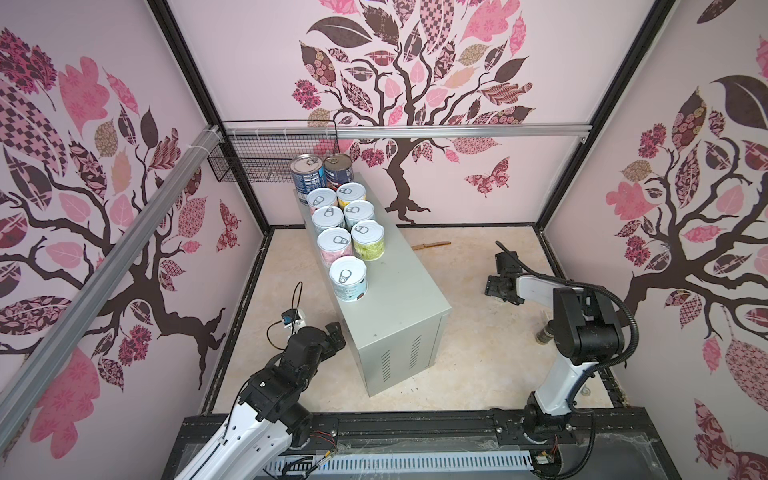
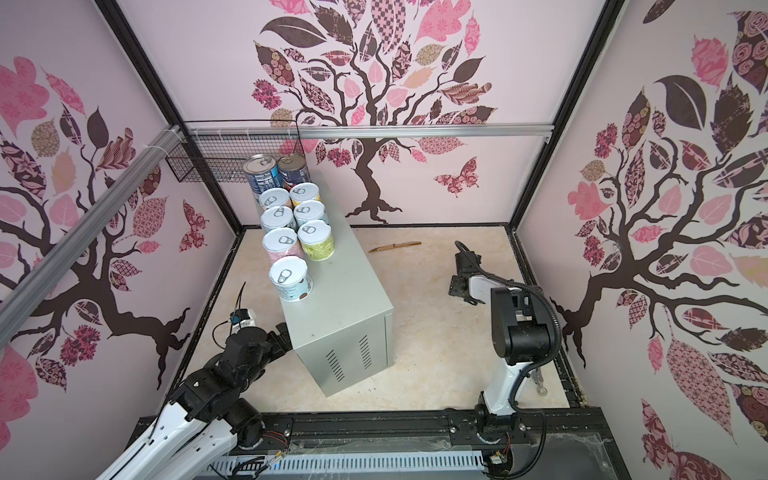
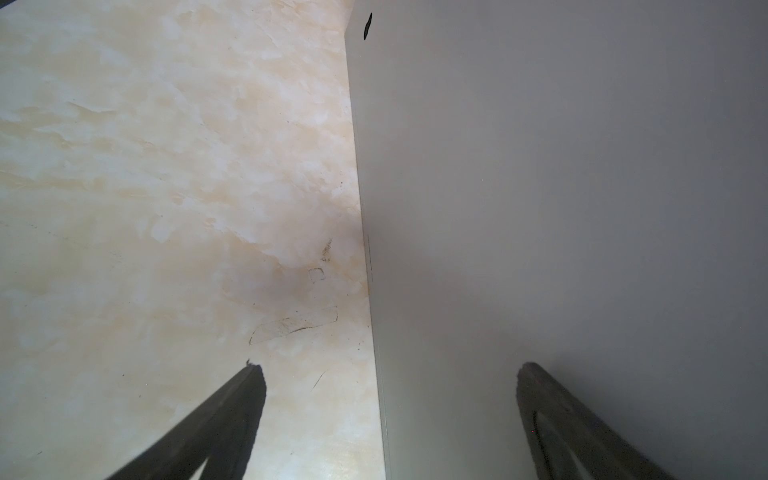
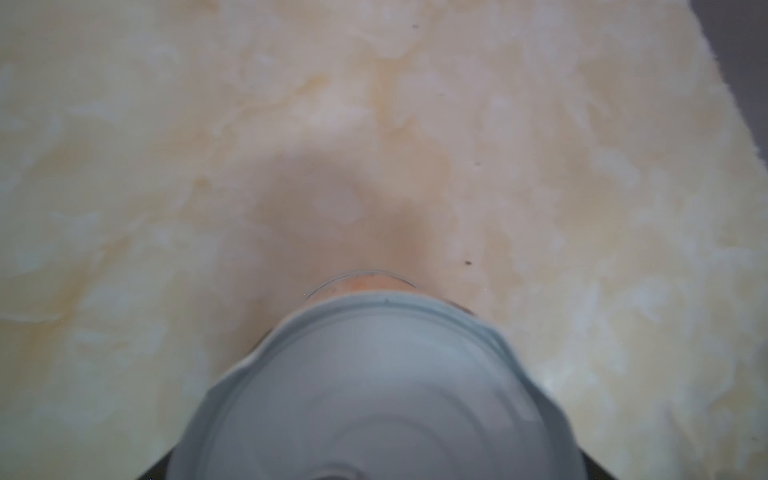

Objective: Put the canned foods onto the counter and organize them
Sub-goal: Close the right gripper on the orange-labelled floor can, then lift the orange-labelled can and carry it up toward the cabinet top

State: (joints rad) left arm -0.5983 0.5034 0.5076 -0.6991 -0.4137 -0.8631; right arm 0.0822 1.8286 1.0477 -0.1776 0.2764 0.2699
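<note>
Tin lid close-up, R wrist; counter w/ 9 tins, both top views

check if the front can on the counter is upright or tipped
Upright: the can shows its pull-tab lid facing up, base on the counter.

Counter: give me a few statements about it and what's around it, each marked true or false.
1. Nine cans stand on the counter. True.
2. The two taller cans stand at the vent-slot end. False: they stand at the far end, by the wire basket.
3. The left gripper is open and holds nothing. True.
4. A wooden knife lies on the counter. False: it lies on the floor beyond it.
</note>
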